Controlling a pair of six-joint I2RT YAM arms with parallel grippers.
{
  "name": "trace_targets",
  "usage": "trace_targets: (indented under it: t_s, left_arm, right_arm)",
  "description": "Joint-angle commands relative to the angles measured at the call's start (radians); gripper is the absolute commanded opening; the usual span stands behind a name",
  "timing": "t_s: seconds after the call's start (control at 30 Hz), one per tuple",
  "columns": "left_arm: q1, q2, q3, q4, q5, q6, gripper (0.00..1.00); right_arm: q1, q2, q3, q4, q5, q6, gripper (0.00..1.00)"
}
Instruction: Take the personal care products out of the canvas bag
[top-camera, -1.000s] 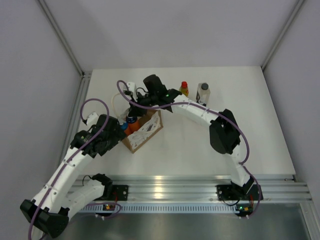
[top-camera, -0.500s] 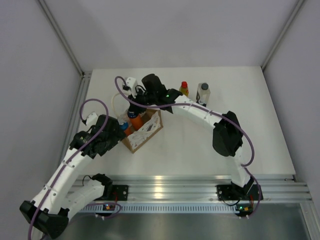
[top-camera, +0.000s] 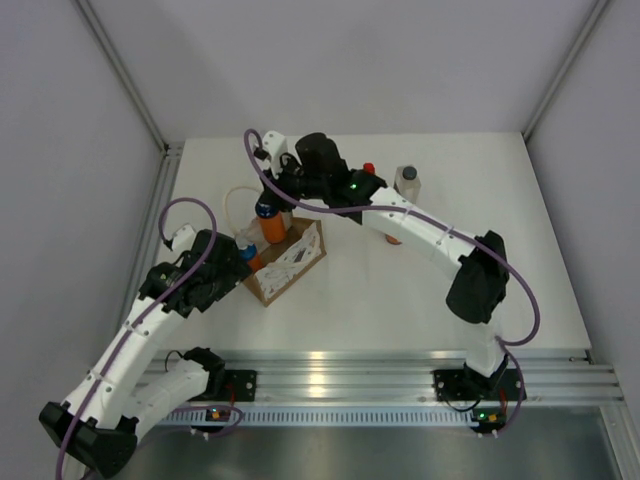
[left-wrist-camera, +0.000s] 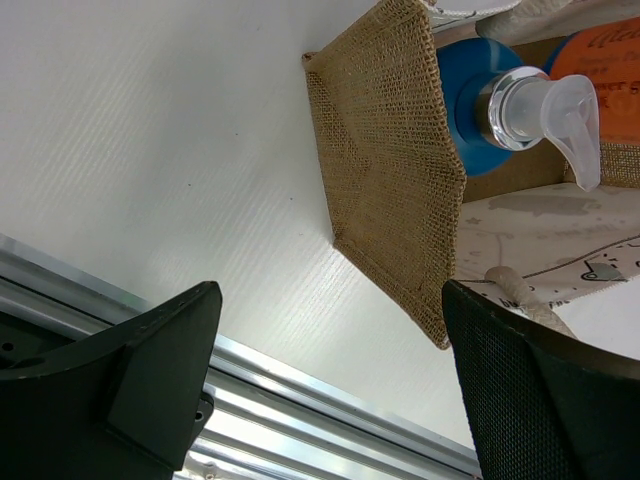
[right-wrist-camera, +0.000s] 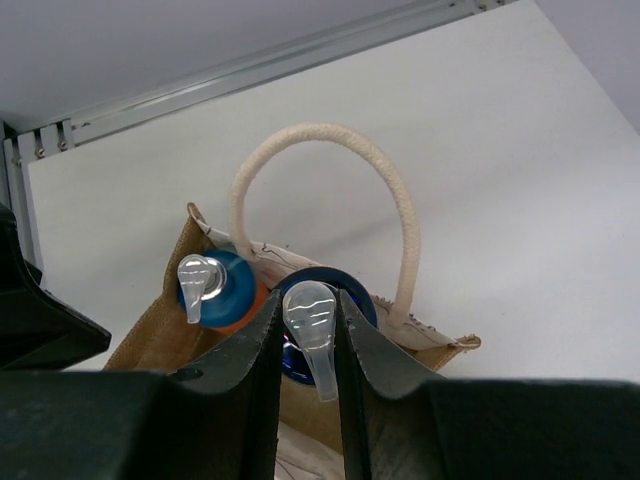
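The canvas bag stands on the table left of centre, white patterned side facing up. My right gripper is shut on the clear pump head of an orange bottle with a blue top and holds it above the bag's far end. In the right wrist view the fingers pinch the pump. A second blue-topped orange bottle stays in the bag. My left gripper is open at the bag's left side. The yellow bottle and the pale bottle stand at the back.
The bag's white loop handle arches over the bottles. An orange patch shows under the right arm's forearm. The aluminium rail runs along the near table edge. Grey walls and frame posts close in the left, right and back.
My right gripper has risen and moved toward the back with the orange bottle, drawing it up out of the bag. The left arm and the bag have stayed put.
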Motion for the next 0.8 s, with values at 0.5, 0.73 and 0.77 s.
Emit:
trace_targets:
  t_s: [0.5, 0.73, 0.77]
  left_arm:
    - [0.002, -0.010, -0.012, 0.030, -0.015, 0.000, 0.95]
    - [0.001, -0.009, -0.008, 0.031, -0.015, 0.003, 0.95]
    - [0.001, -0.010, -0.008, 0.030, -0.016, 0.003, 0.95]
  right_arm:
    - [-0.011, -0.200, 0.177, -0.004, 0.246, 0.108, 0.00]
    - [-0.077, -0.252, 0.139, -0.015, 0.290, 0.191, 0.00]
    - [-0.086, -0.267, 0.128, -0.015, 0.296, 0.200, 0.00]
